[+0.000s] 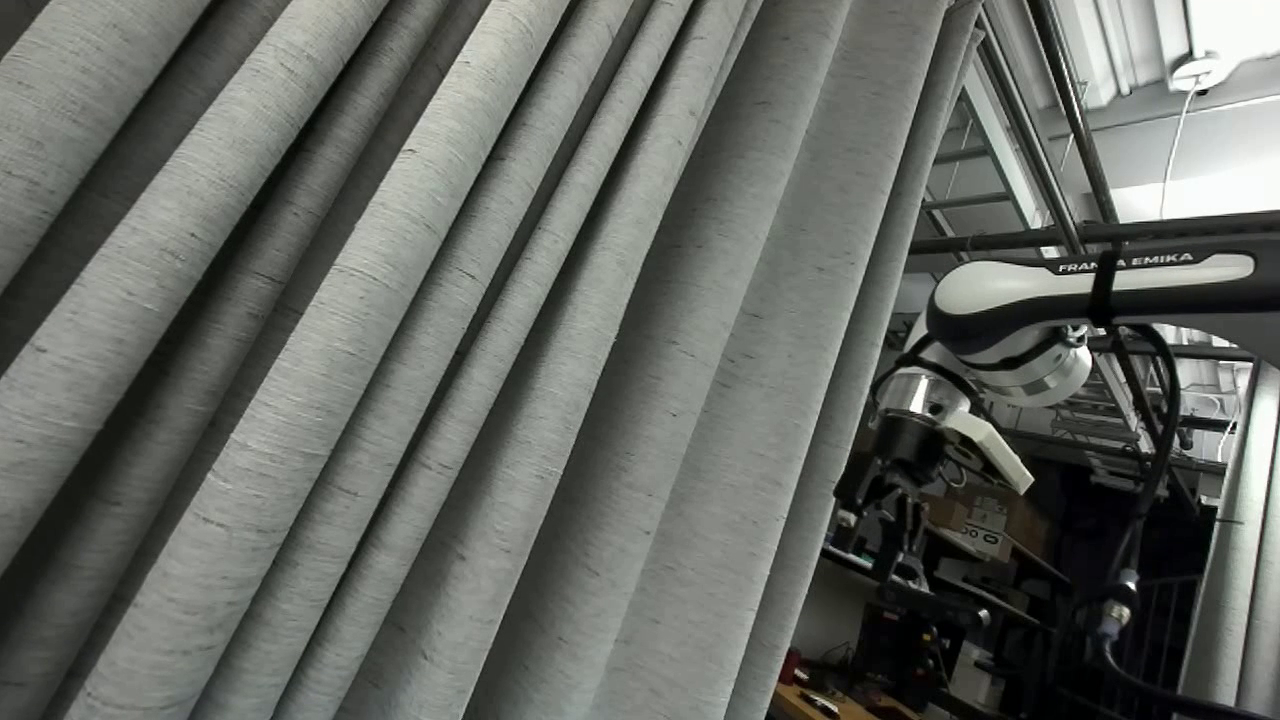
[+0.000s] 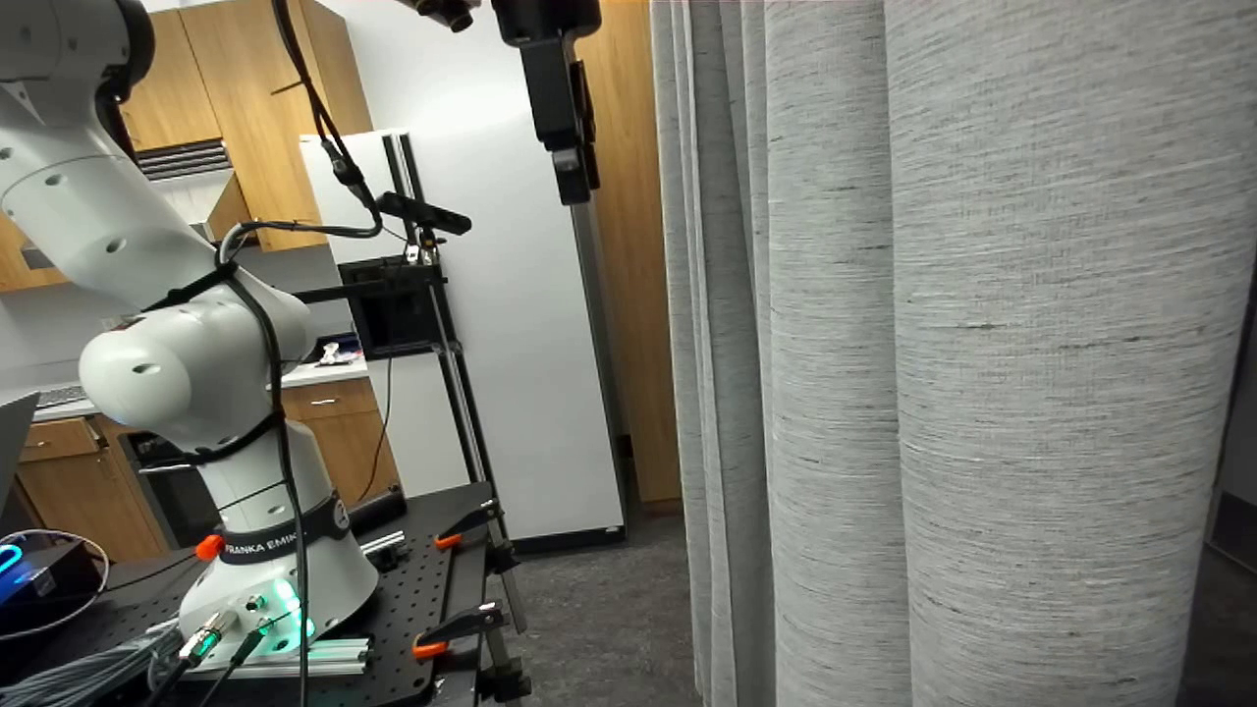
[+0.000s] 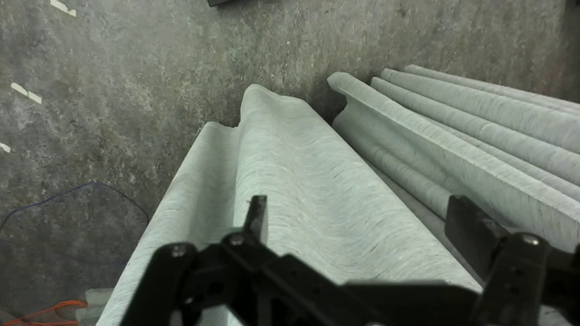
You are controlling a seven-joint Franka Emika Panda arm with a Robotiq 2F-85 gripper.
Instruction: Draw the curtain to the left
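The curtain point(image 1: 640, 330), light-grey woven fabric with long pleats, fills most of an exterior view. In an exterior view it hangs at the right point(image 2: 1031, 344), reaching down past the frame's lower edge. In the wrist view its folds point(image 3: 317, 181) run down to the floor behind the fingers. My gripper point(image 3: 355, 203) is open, its fingers wide apart, with nothing clamped between them. It points down beside the curtain's edge in both exterior views point(image 1: 905, 570) point(image 2: 576, 187). It looks apart from the fabric in an exterior view; whether any finger touches a fold cannot be told.
The arm's base stands on a black perforated table point(image 2: 432, 550) with clamps. A white refrigerator point(image 2: 520, 324) and wooden cabinets stand behind. Shelves with boxes point(image 1: 990, 520) are beyond the arm. A second stretch of curtain point(image 1: 1240, 560) hangs at far right. Grey floor point(image 3: 113, 90) lies below.
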